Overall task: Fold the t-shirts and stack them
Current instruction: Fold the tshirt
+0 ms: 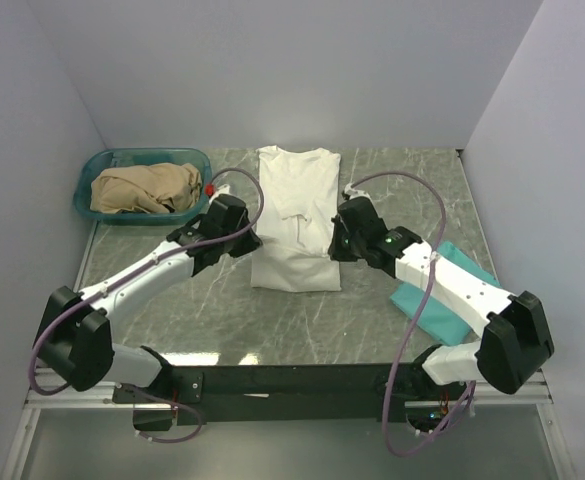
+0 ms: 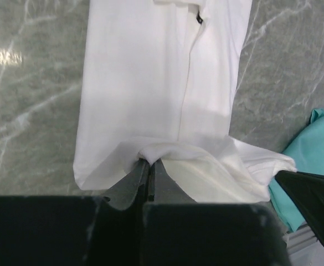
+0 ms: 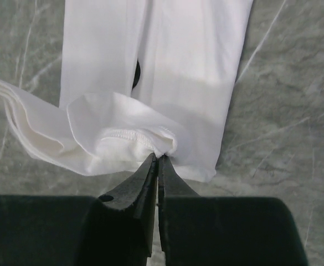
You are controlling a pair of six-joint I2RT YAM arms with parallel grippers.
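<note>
The white t-shirt [image 1: 296, 190] lies as a long strip down the middle of the table, its lower part folded up over itself. My left gripper [image 1: 255, 237] is shut on the shirt's left edge [image 2: 150, 152], pinching a peak of cloth. My right gripper [image 1: 334, 240] is shut on the right edge [image 3: 164, 145] at a stitched hem. The shirt also fills the left wrist view [image 2: 156, 83] and the right wrist view [image 3: 156, 61]; a small black print [image 3: 136, 73] peeks from a fold. The teal-green t-shirt [image 1: 450, 292] lies folded at the right, partly under my right arm.
A teal plastic basket [image 1: 143, 160] at the back left holds tan cloth [image 1: 144, 188]. White walls enclose the table on three sides. The black mounting bar [image 1: 292, 380] runs along the near edge.
</note>
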